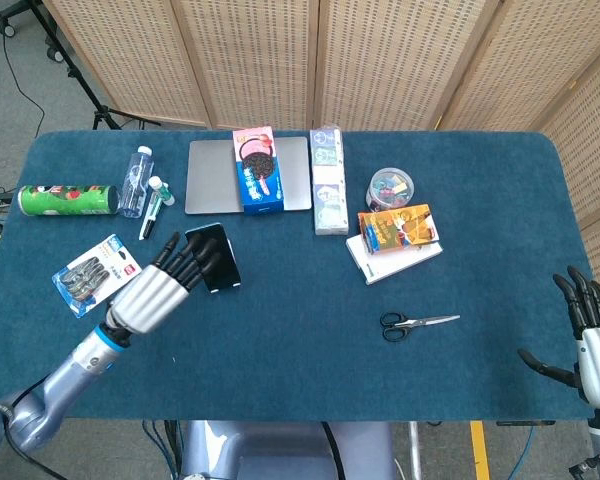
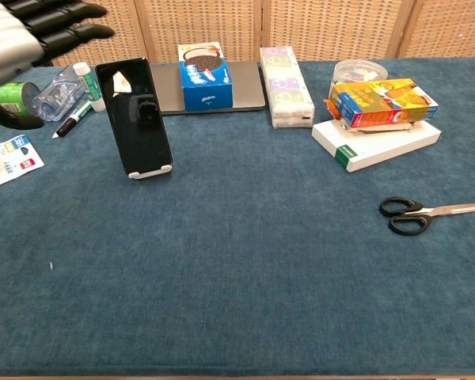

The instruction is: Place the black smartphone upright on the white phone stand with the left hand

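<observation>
The black smartphone (image 2: pixel 134 114) stands upright, leaning back on the white phone stand (image 2: pixel 150 171), whose lip shows under its lower edge. In the head view the smartphone (image 1: pixel 221 262) is left of the table's middle. My left hand (image 1: pixel 156 289) hovers just left of it with fingers stretched out and apart, holding nothing; its fingertips overlap the phone's left edge in that view. In the chest view the left hand (image 2: pixel 25 36) is raised at the top left, apart from the phone. My right hand (image 1: pixel 591 337) hangs open off the table's right front corner.
Behind the phone lie a grey laptop (image 1: pixel 223 176) with a blue cookie box (image 1: pixel 259 172), a bottle (image 1: pixel 135 181) and a marker. A green can (image 1: pixel 67 200) and a blister pack (image 1: pixel 97 273) sit left. Scissors (image 1: pixel 418 322), a notebook with a colourful box (image 1: pixel 398 228) sit right.
</observation>
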`<state>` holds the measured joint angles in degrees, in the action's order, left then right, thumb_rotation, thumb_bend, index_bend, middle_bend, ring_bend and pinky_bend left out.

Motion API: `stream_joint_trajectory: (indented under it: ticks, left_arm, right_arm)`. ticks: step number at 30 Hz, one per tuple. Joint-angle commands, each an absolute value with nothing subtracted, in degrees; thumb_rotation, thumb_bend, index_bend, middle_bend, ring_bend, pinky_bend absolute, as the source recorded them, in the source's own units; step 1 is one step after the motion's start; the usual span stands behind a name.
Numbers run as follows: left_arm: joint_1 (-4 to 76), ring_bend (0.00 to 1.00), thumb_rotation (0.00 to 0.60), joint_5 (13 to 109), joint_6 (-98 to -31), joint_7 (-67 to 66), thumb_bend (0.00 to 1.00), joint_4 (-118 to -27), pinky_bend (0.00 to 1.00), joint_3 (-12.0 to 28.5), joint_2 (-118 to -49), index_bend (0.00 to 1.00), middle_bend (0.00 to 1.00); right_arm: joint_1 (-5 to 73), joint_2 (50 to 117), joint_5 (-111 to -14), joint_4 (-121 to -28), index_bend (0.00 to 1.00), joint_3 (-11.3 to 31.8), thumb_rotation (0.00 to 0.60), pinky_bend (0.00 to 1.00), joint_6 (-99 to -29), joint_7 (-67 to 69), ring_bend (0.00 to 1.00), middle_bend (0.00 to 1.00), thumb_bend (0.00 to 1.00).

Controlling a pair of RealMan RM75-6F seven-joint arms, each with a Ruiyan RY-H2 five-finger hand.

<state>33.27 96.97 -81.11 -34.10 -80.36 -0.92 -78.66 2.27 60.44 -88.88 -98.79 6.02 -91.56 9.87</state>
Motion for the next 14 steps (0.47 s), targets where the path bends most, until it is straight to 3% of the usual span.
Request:
stream_joint_trajectory:
  ticks: [1,8,14]
  left_arm:
    - [23.94,0.0,0.6,89.37,-89.31,-17.65,0.0,-83.32,0.12,-0.58,-74.91,0.0,0.0]
    - [15.46,0.0,0.6,83.1,-90.79,1.88,0.0,-82.4,0.06,-1.77,-73.97,0.0,0.0]
    - [12.52,0.0,0.6,81.76,-90.49,5.6,0.0,-82.16,0.04,-1.94,-73.17,0.0,0.0]
  right_arm:
    - [2.32,60.68,-89.4,-98.62,0.0,5.82,0.6,0.0,-91.65,9.21,0.0,0.0,0.0]
    - [2.32,61.13,-89.71,-98.49,0.0,5.69,0.6,0.0,-91.8,7.74,0.0,0.0,0.0]
    - [2.4,61.73,-90.1,-98.31,0.0,5.45,0.6,0.0,-91.73,6.17,0.0,0.0,0.0]
